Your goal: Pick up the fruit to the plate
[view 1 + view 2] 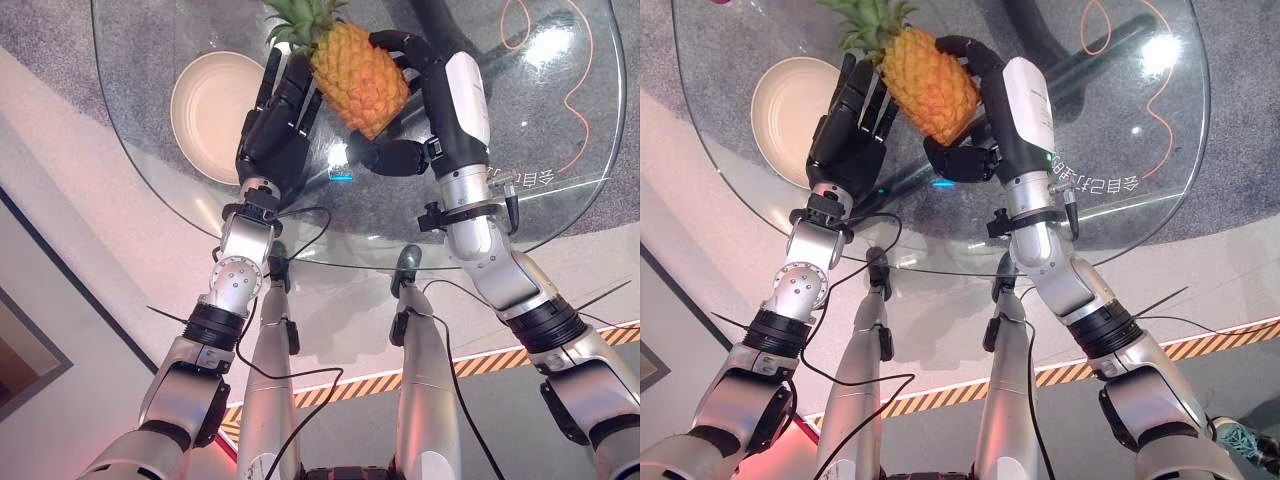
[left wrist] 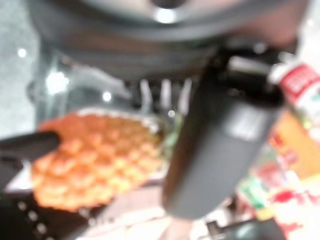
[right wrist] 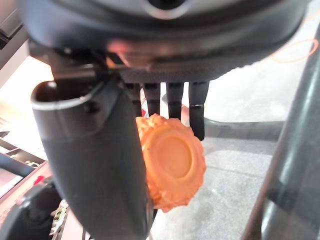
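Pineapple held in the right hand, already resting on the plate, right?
Not on the plate. The pineapple is held in the right hand, beside the plate, which is empty, as the left eye view shows.

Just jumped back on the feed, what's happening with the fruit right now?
The robot has the orange pineapple with green leaves held in the right hand above the round glass table. The right hand is curled round one side of the fruit, with fingers over the top and thumb underneath. The left hand is open near the other side with straight fingers. The round cream plate sits on the table just to the robot's left of the left hand, with nothing on it yet.
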You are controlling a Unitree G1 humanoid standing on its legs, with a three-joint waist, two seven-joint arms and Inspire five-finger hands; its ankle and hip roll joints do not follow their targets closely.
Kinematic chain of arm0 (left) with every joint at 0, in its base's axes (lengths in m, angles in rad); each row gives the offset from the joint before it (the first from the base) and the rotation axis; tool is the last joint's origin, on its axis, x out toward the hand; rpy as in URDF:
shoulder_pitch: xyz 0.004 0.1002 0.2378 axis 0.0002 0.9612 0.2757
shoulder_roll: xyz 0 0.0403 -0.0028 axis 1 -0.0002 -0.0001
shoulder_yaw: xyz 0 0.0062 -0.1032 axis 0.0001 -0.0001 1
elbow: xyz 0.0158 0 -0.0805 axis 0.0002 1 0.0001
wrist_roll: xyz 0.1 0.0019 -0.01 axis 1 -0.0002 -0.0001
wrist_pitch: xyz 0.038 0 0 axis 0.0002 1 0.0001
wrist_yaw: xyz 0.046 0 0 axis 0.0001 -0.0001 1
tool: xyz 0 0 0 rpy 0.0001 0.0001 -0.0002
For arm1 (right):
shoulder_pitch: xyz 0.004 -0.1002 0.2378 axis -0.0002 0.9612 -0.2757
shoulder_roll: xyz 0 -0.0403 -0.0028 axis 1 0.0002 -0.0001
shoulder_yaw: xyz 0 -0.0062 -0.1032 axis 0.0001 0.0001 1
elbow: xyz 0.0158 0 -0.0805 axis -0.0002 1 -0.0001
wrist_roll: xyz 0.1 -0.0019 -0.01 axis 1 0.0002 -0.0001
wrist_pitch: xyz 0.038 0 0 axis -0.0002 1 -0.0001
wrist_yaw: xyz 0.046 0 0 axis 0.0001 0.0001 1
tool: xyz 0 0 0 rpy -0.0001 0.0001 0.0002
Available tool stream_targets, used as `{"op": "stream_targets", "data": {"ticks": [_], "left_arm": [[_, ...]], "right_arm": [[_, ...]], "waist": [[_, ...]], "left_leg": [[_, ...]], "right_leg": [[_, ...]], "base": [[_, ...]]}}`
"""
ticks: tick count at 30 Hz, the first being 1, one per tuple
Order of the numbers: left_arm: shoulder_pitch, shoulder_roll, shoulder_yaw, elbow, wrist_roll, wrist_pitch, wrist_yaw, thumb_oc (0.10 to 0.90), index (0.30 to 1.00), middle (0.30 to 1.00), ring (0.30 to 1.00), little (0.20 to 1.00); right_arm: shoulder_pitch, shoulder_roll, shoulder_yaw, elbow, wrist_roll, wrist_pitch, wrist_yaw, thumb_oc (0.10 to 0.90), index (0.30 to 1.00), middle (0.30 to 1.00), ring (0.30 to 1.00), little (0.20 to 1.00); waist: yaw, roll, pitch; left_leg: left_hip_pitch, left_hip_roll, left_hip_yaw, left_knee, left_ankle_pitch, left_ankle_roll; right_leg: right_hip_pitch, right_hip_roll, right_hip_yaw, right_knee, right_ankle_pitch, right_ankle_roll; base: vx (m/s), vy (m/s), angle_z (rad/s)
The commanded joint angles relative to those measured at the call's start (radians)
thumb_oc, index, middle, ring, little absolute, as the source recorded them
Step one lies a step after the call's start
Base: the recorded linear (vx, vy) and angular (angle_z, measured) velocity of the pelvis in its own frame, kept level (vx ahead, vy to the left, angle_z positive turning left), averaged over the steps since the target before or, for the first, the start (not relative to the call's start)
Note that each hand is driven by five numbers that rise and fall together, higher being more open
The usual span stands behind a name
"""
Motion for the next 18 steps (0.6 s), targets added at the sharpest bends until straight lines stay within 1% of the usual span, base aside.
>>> {"op": "stream_targets", "data": {"ticks": [1, 8, 11, 18], "left_arm": [[-0.104, -0.009, -0.01, -0.087, -0.022, -0.024, -0.092, 0.8, 0.9, 0.9, 0.9, 0.9], [-0.103, -0.011, -0.013, -0.101, -0.031, -0.017, -0.101, 0.8, 0.9, 0.9, 0.9, 0.9], [-0.101, -0.01, -0.013, -0.101, -0.032, -0.027, -0.105, 0.8, 0.9, 0.9, 0.9, 0.9], [-0.1, -0.003, -0.005, -0.105, -0.024, -0.073, -0.108, 0.8, 0.9, 0.9, 0.9, 0.9]], "right_arm": [[-0.137, -0.01, -0.025, -0.217, -0.027, -0.128, -0.02, 0.1, 0.3, 0.3, 0.3, 0.2], [-0.134, -0.007, -0.019, -0.228, -0.019, -0.128, -0.005, 0.1, 0.3, 0.3, 0.3, 0.2], [-0.131, -0.007, -0.015, -0.227, -0.02, -0.136, 0.003, 0.1, 0.3, 0.3, 0.3, 0.2], [-0.132, -0.022, 0.0, -0.223, -0.02, -0.119, 0.022, 0.1, 0.3, 0.3, 0.3, 0.2]], "waist": [[0.001, -0.024, -0.027], [0.001, -0.024, -0.027], [0.001, -0.023, -0.027], [0.003, -0.024, -0.027]], "left_leg": [[-0.004, -0.024, 0.04, 0.072, -0.075, 0.009], [-0.004, -0.024, 0.041, 0.069, -0.073, 0.01], [-0.006, -0.024, 0.042, 0.071, -0.073, 0.01], [-0.003, -0.024, 0.04, 0.065, -0.071, 0.009]], "right_leg": [[0.064, 0.009, -0.059, -0.15, 0.087, 0.017], [0.064, 0.009, -0.061, -0.151, 0.088, 0.016], [0.062, 0.009, -0.061, -0.15, 0.088, 0.016], [0.066, 0.008, -0.061, -0.154, 0.088, 0.015]], "base": [[0.0, 0.0, 0.0], [0.0, 0.0, 0.0], [0.0, 0.0, 0.0], [0.0, 0.0, 0.0]]}}
